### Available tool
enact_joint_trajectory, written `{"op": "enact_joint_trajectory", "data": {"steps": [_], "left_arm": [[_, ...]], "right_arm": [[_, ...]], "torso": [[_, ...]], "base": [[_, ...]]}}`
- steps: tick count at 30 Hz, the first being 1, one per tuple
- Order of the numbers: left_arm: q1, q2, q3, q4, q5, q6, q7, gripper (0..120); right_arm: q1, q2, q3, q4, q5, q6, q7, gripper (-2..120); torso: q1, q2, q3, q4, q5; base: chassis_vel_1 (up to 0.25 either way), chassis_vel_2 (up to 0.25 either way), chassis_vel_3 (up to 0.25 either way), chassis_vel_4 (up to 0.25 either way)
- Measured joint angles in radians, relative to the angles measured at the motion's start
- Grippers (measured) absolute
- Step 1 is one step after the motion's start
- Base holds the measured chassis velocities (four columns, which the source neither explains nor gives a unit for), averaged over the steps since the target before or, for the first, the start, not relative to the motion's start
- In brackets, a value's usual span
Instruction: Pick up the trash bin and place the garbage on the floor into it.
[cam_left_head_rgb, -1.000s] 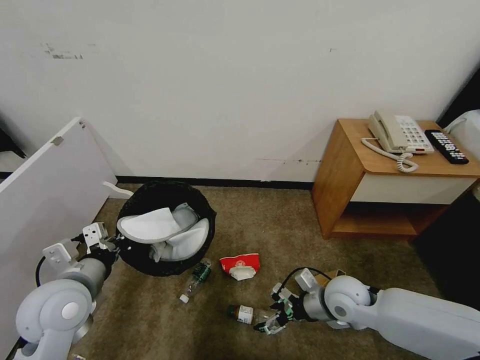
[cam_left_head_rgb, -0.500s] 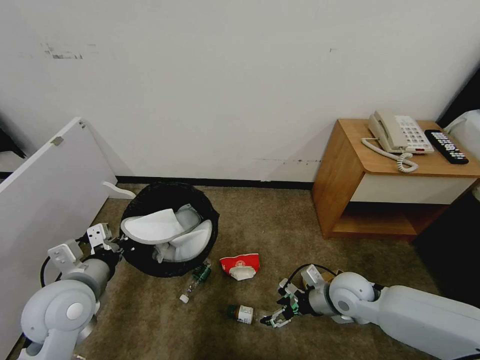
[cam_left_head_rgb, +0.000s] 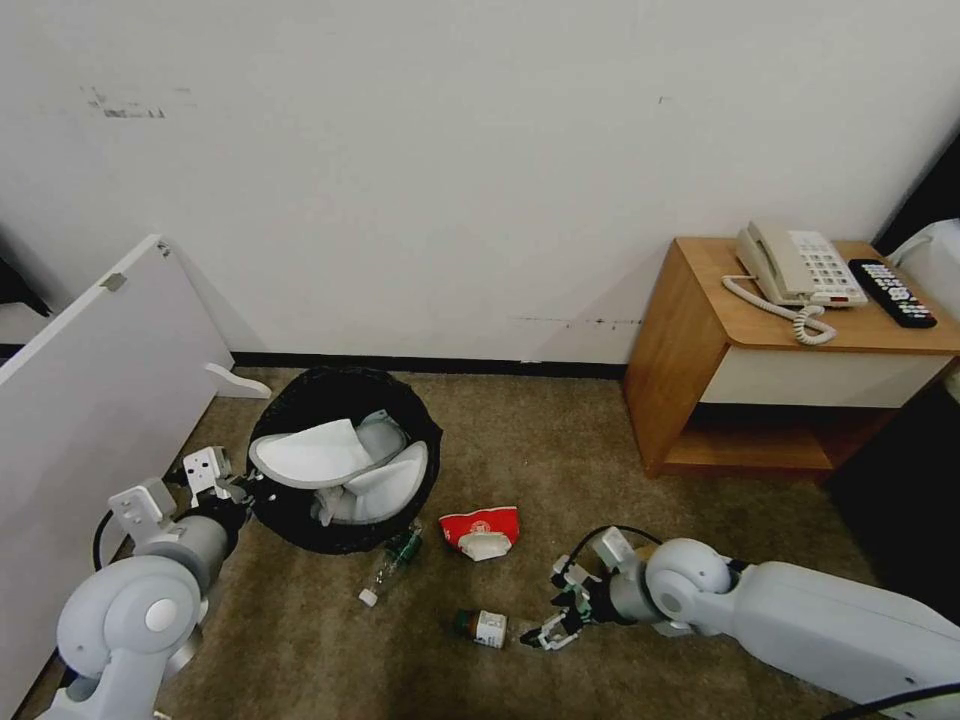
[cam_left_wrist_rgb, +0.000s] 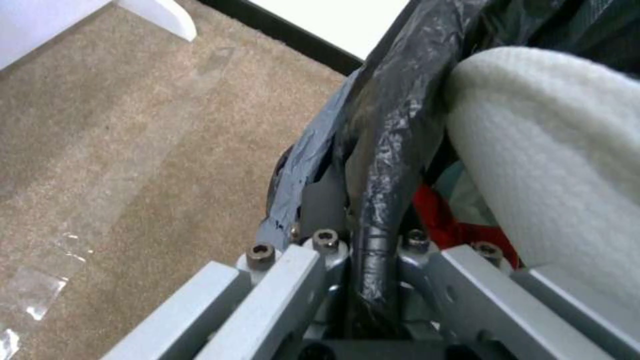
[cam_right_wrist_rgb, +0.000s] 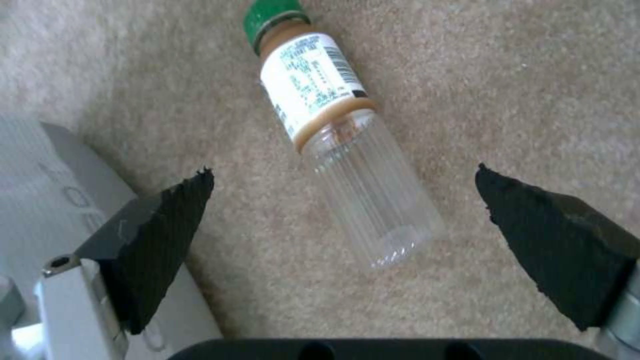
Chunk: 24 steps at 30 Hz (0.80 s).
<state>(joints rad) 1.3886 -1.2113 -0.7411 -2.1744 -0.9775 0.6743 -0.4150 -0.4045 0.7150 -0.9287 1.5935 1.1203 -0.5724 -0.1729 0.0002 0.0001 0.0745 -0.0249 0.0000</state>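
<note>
Your right pincer (cam_left_head_rgb: 548, 634) sits low over the floor (cam_left_head_rgb: 560, 460) with its jaws spread wide and nothing between them, the black pads (cam_right_wrist_rgb: 160, 235) flanking the clear end of a small bottle (cam_right_wrist_rgb: 340, 145) that lies on its side just ahead. To take it well, I'd judge you should ease forward until the pads bracket the ribbed clear body rather than its very end, square the jaws across the bottle's width since it lies at a slant to them, then close gently; a round, light bottle is likely to roll or squirt out on the carpet if pinched off-centre.

Your left pincer (cam_left_wrist_rgb: 370, 250) is clamped on the bag-covered rim of the trash bin (cam_left_head_rgb: 345, 400), which stands near the wall to the left, tipped toward you. Hold it steady so the opening faces the drop.

The bottle has a green cap, a white printed label with a tan band, and an empty transparent body. The bin's crinkled black liner already holds white slippers (cam_left_head_rgb: 310, 455). A second clear bottle (cam_left_head_rgb: 385, 565) and a red-and-white crushed wrapper (cam_left_head_rgb: 480, 530) lie on the carpet between bin and right pincer.
</note>
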Motion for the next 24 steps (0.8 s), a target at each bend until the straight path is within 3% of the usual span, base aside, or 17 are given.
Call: {"op": "enact_joint_trajectory", "data": {"steps": [12,24], "left_arm": [[0.003,-0.007,-0.011,0.018,0.003,-0.008,0.015,1],[0.000,-0.014,-0.009,0.032,0.008,-0.012,0.026,1]], "right_arm": [[0.090,0.094,-0.111,-0.111,-0.030,0.007,-0.024,100],[0.082,0.143,-0.149,-0.193,-0.036,0.018,-0.026,100]], "torso": [[0.000,0.000,0.000,-0.0001,-0.0001],[0.000,0.000,0.000,-0.0002,-0.0001]], "base": [[0.000,0.000,0.000,0.000],[0.000,0.000,0.000,0.000]]}}
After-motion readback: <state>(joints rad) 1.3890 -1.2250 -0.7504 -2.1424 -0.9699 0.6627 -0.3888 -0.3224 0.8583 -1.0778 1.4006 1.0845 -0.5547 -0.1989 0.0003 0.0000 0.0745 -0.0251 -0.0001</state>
